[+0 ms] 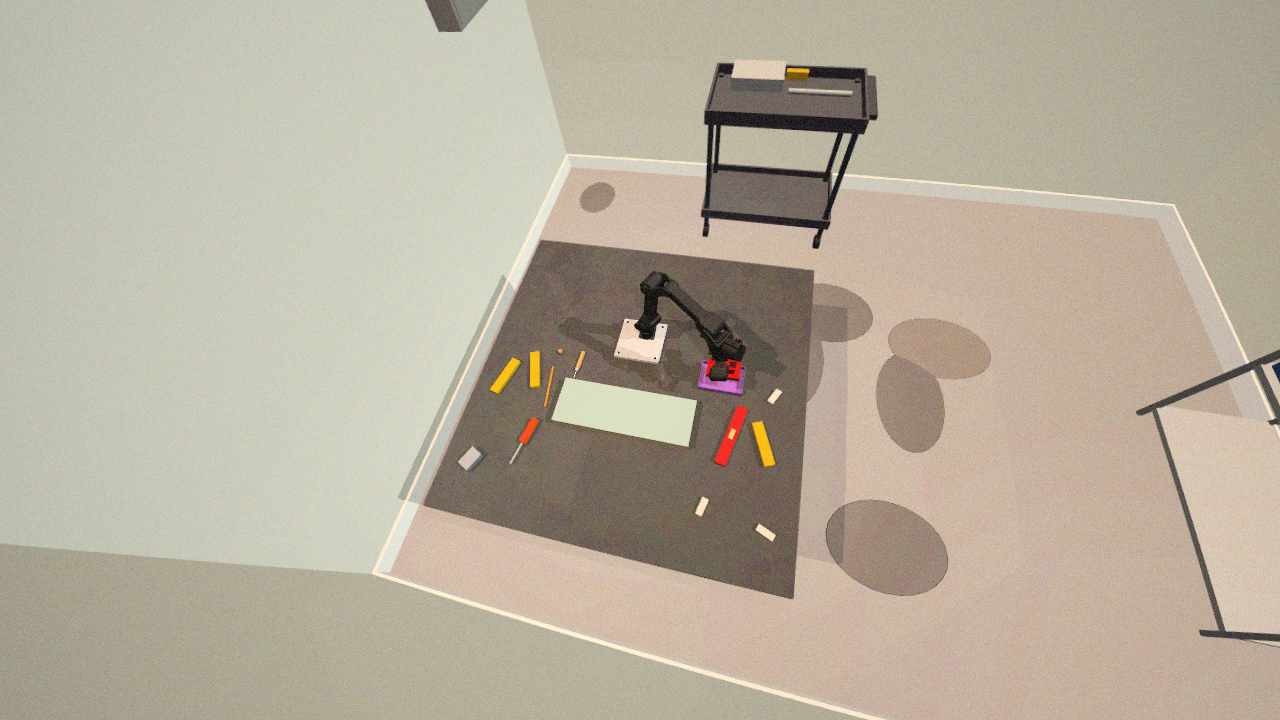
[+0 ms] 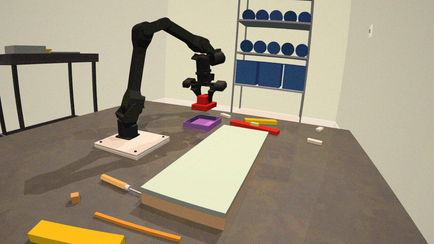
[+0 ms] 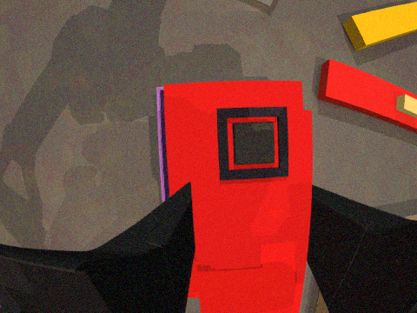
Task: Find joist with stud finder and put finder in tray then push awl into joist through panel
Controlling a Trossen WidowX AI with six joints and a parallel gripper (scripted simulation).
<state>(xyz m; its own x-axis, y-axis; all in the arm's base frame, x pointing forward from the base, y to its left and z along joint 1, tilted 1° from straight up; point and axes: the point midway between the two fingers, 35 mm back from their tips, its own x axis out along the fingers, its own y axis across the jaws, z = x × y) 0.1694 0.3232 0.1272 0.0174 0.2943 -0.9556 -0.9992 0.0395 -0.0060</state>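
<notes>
My gripper [image 2: 203, 96] [image 3: 240, 188] is shut on the red stud finder [image 2: 203, 106] [image 3: 243, 197] [image 1: 735, 365]. It holds the stud finder level, in the air above the purple tray [image 1: 721, 389] [image 2: 194, 125] [image 3: 160, 143]. In the wrist view the stud finder hides most of the tray, and its small square window looks dark. The pale green floor panel [image 1: 622, 416] [image 2: 209, 163] lies beside the tray, with no hole that I can make out. The awl [image 1: 579, 362] [image 2: 113, 181], with a light wooden handle, lies by the panel's far end from the tray, its tip partly hidden in the exterior view.
A red level [image 1: 725, 447] [image 2: 263, 128] [image 3: 365, 96] and a yellow block [image 1: 763, 444] [image 2: 260, 121] [image 3: 387, 26] lie near the tray. An orange stick [image 1: 549, 386] [image 2: 136, 226], a small orange cube [image 2: 75, 197] and a red-handled screwdriver [image 1: 529, 431] lie around the panel's other end.
</notes>
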